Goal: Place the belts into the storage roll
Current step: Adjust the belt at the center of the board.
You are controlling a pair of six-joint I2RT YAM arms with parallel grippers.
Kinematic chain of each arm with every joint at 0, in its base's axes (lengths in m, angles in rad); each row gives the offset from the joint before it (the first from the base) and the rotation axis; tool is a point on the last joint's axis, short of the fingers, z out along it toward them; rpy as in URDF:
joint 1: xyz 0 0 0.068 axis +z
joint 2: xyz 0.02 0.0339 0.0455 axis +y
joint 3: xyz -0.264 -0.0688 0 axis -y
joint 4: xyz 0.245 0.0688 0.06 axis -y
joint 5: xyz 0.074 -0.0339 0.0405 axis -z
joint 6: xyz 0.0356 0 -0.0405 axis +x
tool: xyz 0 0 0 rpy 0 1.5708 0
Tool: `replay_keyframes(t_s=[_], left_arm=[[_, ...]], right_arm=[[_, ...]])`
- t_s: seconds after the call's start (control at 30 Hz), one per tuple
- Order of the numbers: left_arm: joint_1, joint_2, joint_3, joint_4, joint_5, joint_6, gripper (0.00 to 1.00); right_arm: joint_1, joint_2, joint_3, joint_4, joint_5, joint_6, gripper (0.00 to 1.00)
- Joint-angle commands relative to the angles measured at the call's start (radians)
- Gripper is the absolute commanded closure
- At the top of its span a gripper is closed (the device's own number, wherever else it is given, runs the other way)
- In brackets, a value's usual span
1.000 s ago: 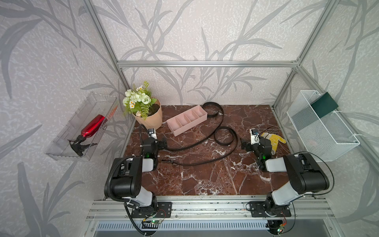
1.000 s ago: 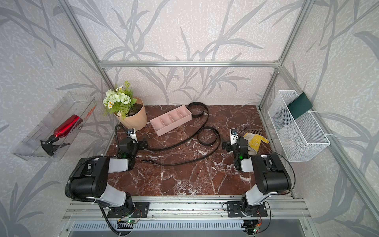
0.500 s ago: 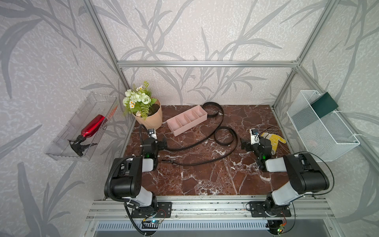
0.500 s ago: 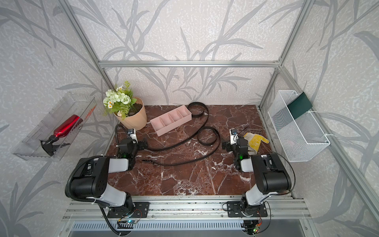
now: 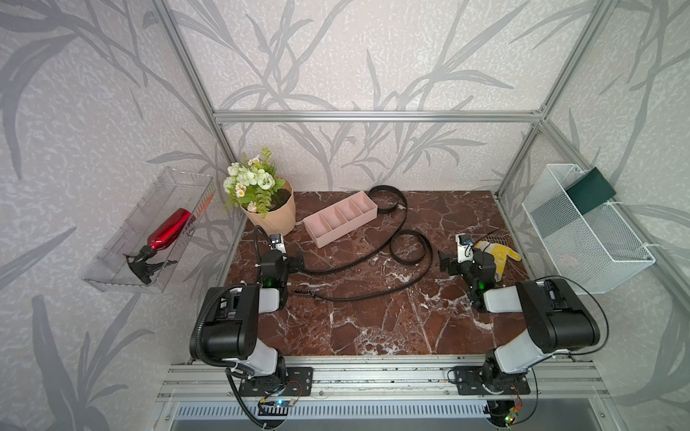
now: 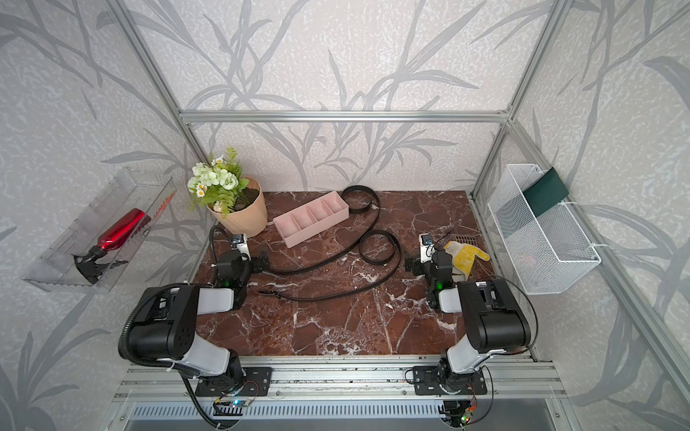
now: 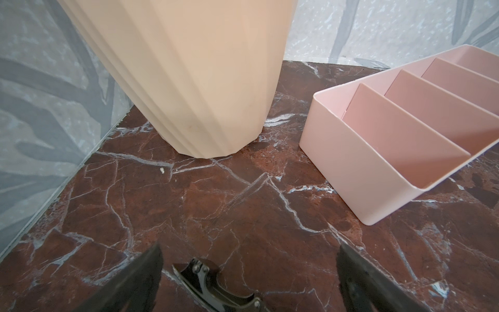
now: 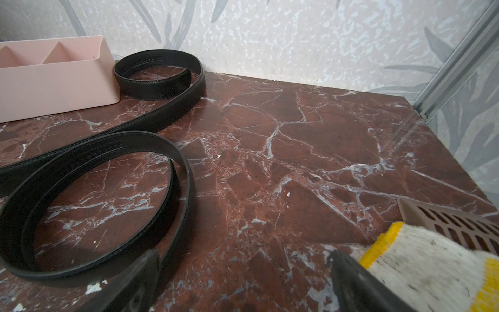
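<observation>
The pale pink storage roll (image 5: pixel 339 218) (image 6: pixel 310 220) (image 7: pixel 378 151) (image 8: pixel 54 81) lies slantwise at the back of the marble table, its four compartments bare. Two black belts lie unrolled on the table. One curls behind the roll's right end (image 8: pixel 151 90) and runs to my left gripper (image 5: pixel 295 261) (image 7: pixel 249 252), which is open with a metal buckle (image 7: pixel 210 281) lying between its fingers. The other belt loops into a ring (image 8: pixel 186 189) (image 6: pixel 377 263) just left of my right gripper (image 5: pixel 446 263) (image 8: pixel 244 256), open and holding nothing.
A peach ribbed flowerpot (image 5: pixel 272 220) (image 7: pixel 189 81) stands close behind the left gripper. A white and yellow glove (image 5: pixel 496 257) (image 8: pixel 432 259) and a brown grate (image 8: pixel 459 224) lie beside the right gripper. A white wire basket (image 5: pixel 586 231) hangs on the right wall, a clear tray with a red spray bottle (image 5: pixel 164 231) on the left.
</observation>
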Motion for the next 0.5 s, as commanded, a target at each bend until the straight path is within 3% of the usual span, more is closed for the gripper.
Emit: replay_keyframes(t_s=[0.0,0.1,0.2,0.33,0.47], left_arm=[[0.000,-0.042,0.053,-0.057,-0.030,-0.013,0.01],[0.000,-0.116,0.192,-0.396,-0.060,-0.036,0.01],[-0.003,-0.185,0.299,-0.635,-0.026,-0.048,0.01],[-0.021,-0.266,0.410,-0.916,0.114,-0.072,0.01],[-0.173,-0.349,0.434,-1.086,0.099,-0.037,0.01]], right_arm=[[-0.004,-0.084,0.012,-0.056,0.070,0.033,0.01],[-0.004,-0.216,0.054,-0.248,0.114,0.053,0.01],[-0.022,-0.352,0.192,-0.639,0.178,0.234,0.01],[-0.018,-0.396,0.407,-1.044,-0.040,0.252,0.01],[0.084,-0.358,0.563,-1.327,-0.103,0.204,0.01]])
